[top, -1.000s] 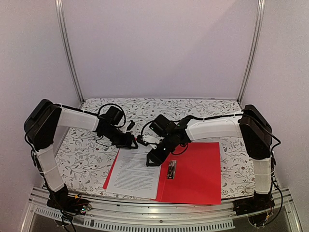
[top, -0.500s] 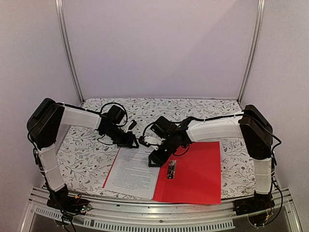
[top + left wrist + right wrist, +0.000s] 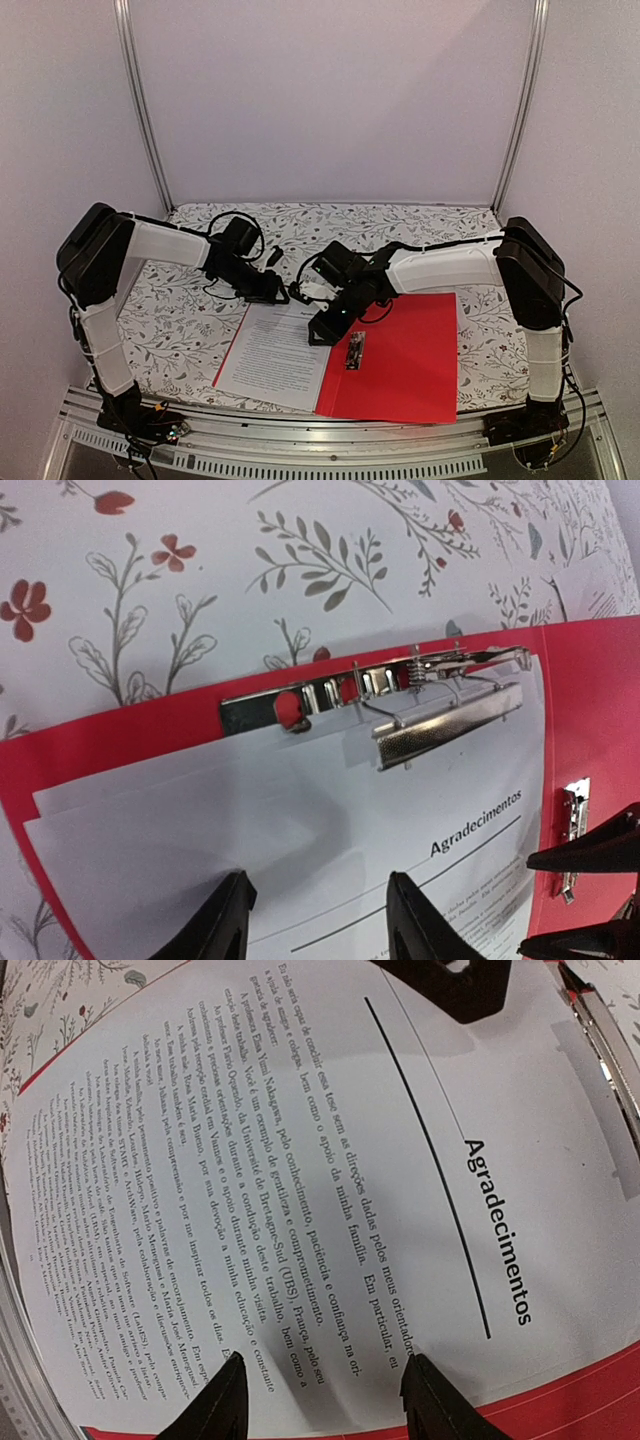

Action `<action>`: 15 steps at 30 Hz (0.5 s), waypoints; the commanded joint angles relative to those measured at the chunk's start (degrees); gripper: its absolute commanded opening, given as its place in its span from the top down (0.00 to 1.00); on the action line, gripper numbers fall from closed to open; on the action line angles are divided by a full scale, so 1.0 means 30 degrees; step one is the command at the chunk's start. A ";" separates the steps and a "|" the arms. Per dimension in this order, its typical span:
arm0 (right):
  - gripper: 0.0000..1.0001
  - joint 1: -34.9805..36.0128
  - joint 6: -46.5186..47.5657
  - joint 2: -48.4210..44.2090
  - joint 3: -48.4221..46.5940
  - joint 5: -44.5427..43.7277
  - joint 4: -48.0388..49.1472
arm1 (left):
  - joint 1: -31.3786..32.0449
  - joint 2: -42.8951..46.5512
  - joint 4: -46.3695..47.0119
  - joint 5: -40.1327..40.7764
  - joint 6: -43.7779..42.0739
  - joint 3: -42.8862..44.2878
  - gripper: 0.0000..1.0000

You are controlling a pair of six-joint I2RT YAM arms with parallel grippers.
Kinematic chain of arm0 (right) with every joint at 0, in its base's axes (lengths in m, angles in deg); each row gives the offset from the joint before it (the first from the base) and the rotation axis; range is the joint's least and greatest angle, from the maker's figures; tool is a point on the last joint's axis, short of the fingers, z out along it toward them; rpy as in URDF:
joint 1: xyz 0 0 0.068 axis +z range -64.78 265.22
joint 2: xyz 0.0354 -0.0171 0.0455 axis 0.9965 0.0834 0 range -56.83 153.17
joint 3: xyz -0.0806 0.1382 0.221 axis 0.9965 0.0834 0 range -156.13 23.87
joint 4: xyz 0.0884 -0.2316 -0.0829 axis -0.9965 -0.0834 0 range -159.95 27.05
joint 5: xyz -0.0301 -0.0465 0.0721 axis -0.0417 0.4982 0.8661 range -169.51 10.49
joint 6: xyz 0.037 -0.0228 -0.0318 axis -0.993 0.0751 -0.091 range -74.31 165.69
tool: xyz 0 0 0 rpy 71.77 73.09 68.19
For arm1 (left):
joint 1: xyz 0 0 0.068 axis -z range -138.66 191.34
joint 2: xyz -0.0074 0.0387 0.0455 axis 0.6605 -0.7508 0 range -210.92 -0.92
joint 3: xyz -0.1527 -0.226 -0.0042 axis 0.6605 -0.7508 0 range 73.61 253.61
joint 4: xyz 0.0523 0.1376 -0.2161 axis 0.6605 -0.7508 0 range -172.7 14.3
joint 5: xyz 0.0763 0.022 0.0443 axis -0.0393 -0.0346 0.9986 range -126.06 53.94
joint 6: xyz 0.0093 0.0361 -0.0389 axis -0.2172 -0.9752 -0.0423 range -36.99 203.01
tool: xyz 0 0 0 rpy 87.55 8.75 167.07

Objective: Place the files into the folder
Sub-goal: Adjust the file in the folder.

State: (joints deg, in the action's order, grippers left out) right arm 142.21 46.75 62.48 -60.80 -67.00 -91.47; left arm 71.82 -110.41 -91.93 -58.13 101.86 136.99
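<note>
The red folder [image 3: 410, 360] lies open on the floral tablecloth. The files [image 3: 275, 360] are white printed sheets lying on its left half, headed "Agradecimentos". My left gripper [image 3: 281, 295] is at the sheets' top edge, open, its fingertips [image 3: 232, 905] low over the files [image 3: 300, 830] just below the raised metal clip [image 3: 440, 715]. My right gripper [image 3: 321, 333] is open over the sheets' right side near the spine, fingertips [image 3: 232, 1380] down on the printed text [image 3: 300, 1160], with nothing between them. Red folder [image 3: 560, 1405] shows beyond the paper's edge.
A small metal clip [image 3: 355, 350] sits on the folder's right half near the spine. The floral cloth [image 3: 170, 320] spreads to the left and back. A metal rail [image 3: 300, 440] runs along the near edge, and frame posts [image 3: 140, 110] stand at the back corners.
Both grippers have edged slightly right, and the folder with its sheets has turned a little on the table. Both grippers' openings look unchanged.
</note>
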 commanded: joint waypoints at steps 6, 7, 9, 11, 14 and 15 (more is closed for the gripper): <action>0.47 -0.0055 -0.0090 -0.0994 0.0360 -0.0343 -0.0032 | 0.0116 -0.0499 0.0768 -0.0174 0.0404 0.0098 0.53; 0.47 -0.0058 -0.0112 -0.0969 0.0360 -0.0422 -0.0065 | 0.0122 -0.0537 0.0753 -0.0174 0.0404 0.0135 0.53; 0.47 -0.0091 -0.0141 -0.0901 0.0290 -0.0586 -0.0138 | 0.0149 -0.0636 0.0763 -0.0174 0.0403 0.0216 0.53; 0.47 -0.0197 -0.0188 -0.0657 0.0151 -0.0624 -0.0282 | 0.0175 -0.0688 0.0725 -0.0163 0.0408 0.0264 0.53; 0.48 -0.0346 -0.0261 -0.0281 -0.0045 -0.0779 -0.0463 | 0.0153 -0.0727 0.0724 -0.0129 0.0401 0.0319 0.53; 0.47 -0.0377 -0.0264 -0.0182 -0.0065 -0.0795 -0.0458 | 0.0153 -0.0763 0.0704 -0.0143 0.0404 0.0320 0.53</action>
State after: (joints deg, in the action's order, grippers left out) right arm 141.99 46.62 61.87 -60.51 -67.87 -91.84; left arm 72.06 -111.02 -90.18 -58.35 102.93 137.01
